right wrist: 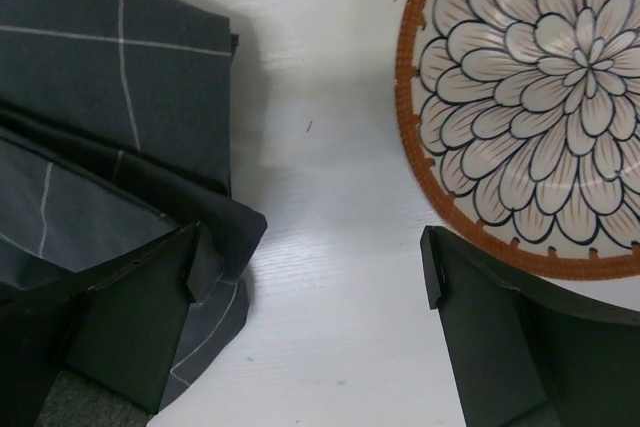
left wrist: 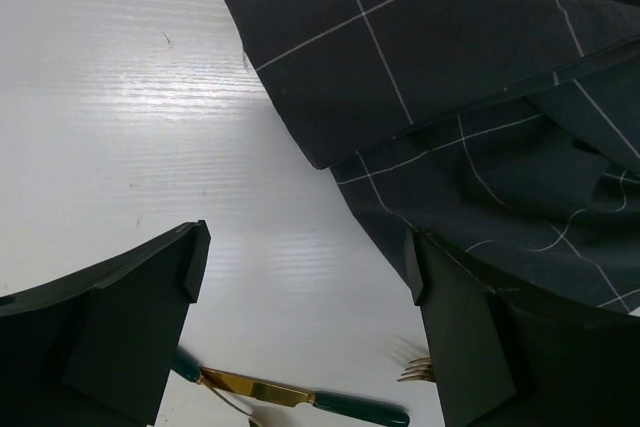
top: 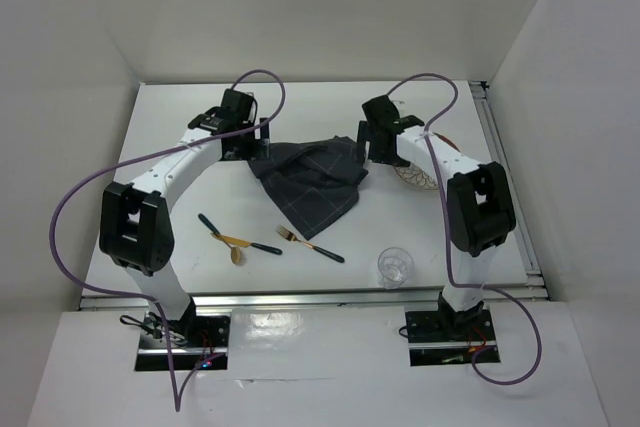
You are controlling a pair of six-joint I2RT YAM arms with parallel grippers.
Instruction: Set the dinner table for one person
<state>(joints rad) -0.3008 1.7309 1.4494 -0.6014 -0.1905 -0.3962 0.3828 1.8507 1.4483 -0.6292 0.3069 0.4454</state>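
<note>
The dinner table [top: 320, 107] is a large white tabletop with metal rails. A dark grey checked cloth [top: 310, 182] lies crumpled at its middle. My left gripper [top: 256, 144] is open and empty over bare table at the cloth's left edge [left wrist: 450, 77]; its midpoint shows in the left wrist view [left wrist: 305, 267]. My right gripper [top: 376, 149] is open and empty, between the cloth [right wrist: 100, 97] and a flower-patterned plate [right wrist: 540, 97] with an orange rim; its midpoint shows in the right wrist view [right wrist: 310, 267]. The plate [top: 412, 179] is partly hidden by the right arm.
Gold cutlery with dark green handles lies near the front: a knife [top: 218, 232], a spoon [top: 240, 250] and a fork [top: 310, 244]. The knife blade [left wrist: 255, 387] and fork tines [left wrist: 418, 367] show between the left fingers. A clear glass [top: 395, 267] stands front right.
</note>
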